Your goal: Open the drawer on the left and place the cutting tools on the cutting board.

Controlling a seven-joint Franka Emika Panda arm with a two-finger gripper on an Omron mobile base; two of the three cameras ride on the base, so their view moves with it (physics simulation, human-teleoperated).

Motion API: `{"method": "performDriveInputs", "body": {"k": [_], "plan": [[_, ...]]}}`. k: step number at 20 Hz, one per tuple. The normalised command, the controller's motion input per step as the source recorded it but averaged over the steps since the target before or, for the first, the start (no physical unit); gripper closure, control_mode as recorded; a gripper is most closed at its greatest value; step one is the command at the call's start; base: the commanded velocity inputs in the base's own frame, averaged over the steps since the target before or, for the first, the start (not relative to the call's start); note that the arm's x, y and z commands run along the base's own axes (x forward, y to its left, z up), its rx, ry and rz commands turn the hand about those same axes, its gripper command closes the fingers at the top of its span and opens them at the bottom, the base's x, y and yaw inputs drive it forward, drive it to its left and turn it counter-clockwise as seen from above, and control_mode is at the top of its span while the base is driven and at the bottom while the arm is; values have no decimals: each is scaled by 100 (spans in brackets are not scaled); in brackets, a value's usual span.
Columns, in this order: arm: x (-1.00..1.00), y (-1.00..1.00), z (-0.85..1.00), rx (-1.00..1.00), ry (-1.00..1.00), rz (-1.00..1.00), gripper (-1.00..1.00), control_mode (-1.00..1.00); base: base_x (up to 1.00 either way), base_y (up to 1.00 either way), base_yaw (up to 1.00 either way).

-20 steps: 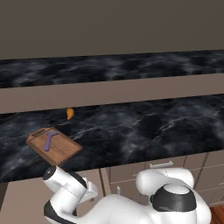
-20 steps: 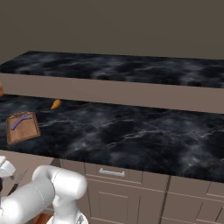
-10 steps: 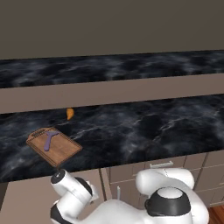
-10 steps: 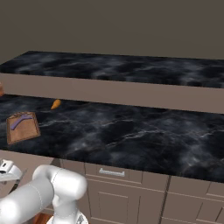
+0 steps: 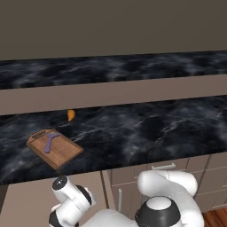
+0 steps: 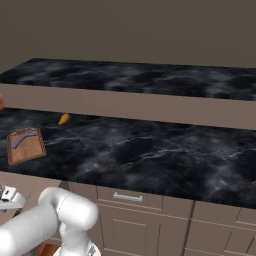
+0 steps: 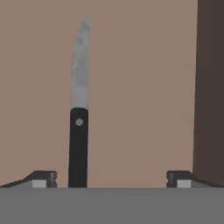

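Dark marbled counter (image 5: 146,133) runs across both base views, taupe cabinet fronts below it.

Left to right on the counter: cutting board (image 5: 55,148) at the far left, with the purple peeler (image 5: 51,141) lying flat on it; the small orange object (image 5: 70,115) sits just behind the board, off it. One of the two cutting tools is therefore placed.

Drawer: hand view looks down onto a plain taupe floor (image 7: 140,87), which I take to be the inside of the open drawer, so the opening step appears done.

Knife (image 7: 79,109) lies on that floor, black handle toward the hand, blade pointing away. Hand (image 7: 111,178) is spread wide and holds nothing; the handle sits between the fingertips, close to the left one and well apart from the right. Whether the tips touch the floor, cannot tell.

Remaining, by my reading: close on the knife handle, lift it, carry it to the board beside the peeler.
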Motion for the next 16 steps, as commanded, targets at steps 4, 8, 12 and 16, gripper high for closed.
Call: {"method": "performDriveInputs", "body": {"k": [4,8,12,16], "plan": [[20,28,-25,5,4,0,-100,-100,0,0,0],[26,25,-30,5,7,0,-100,-100,0,0,0],[14,19,-35,3,6,0,-100,-100,0,0,0],[0,13,-37,2,6,0,-100,-100,0,0,0]]}}
